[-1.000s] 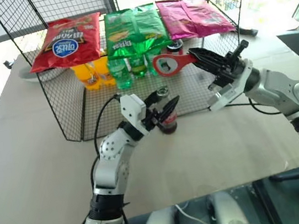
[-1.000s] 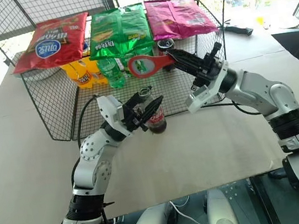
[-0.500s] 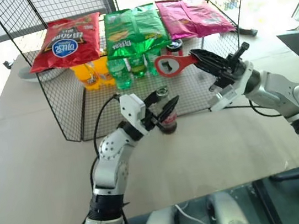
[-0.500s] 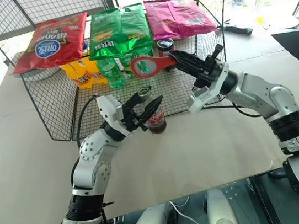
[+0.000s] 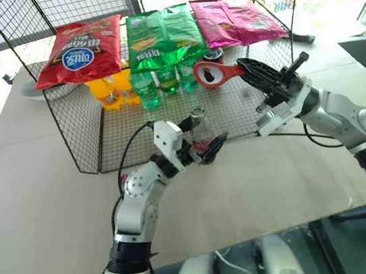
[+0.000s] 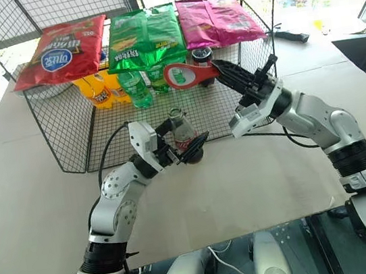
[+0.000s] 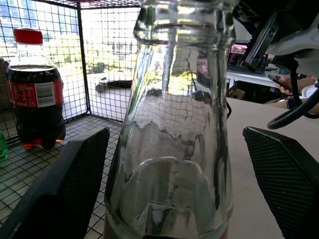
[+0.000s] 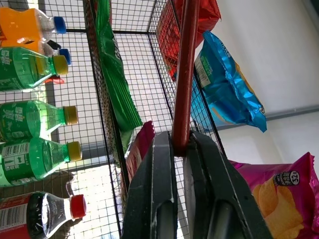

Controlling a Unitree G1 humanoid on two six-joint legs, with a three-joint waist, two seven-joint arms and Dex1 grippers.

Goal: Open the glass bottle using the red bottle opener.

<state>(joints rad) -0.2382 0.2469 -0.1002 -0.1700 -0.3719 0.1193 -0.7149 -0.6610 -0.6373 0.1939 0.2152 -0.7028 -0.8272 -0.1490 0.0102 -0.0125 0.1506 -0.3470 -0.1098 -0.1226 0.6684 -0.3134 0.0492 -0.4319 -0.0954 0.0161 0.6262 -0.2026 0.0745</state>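
The glass bottle [image 5: 199,118] stands upright on the table at the front edge of the wire rack; its clear neck fills the left wrist view [image 7: 174,124]. My left gripper [image 5: 202,137] is open around its lower part, with one finger [image 7: 65,189] on each side, apart from the glass. My right gripper [image 5: 245,68] is shut on the handle of the red bottle opener [image 5: 210,75]. It holds the opener in the air above and to the right of the bottle, with the ring end towards the rack. The right wrist view shows the red handle [image 8: 185,74] pinched between the fingers.
The wire rack [image 5: 80,131] stands behind the bottle with red, green and pink snack bags on top. Under them are green soda bottles [image 5: 147,91], orange bottles [image 5: 110,91] and a dark cola bottle [image 7: 35,94]. A black cable [image 5: 292,134] lies by the right arm. Bare beige table lies in front.
My left gripper has opened: its fingers were closed on the bottle and now stand apart on either side. The right gripper still holds the opener in about the same place.
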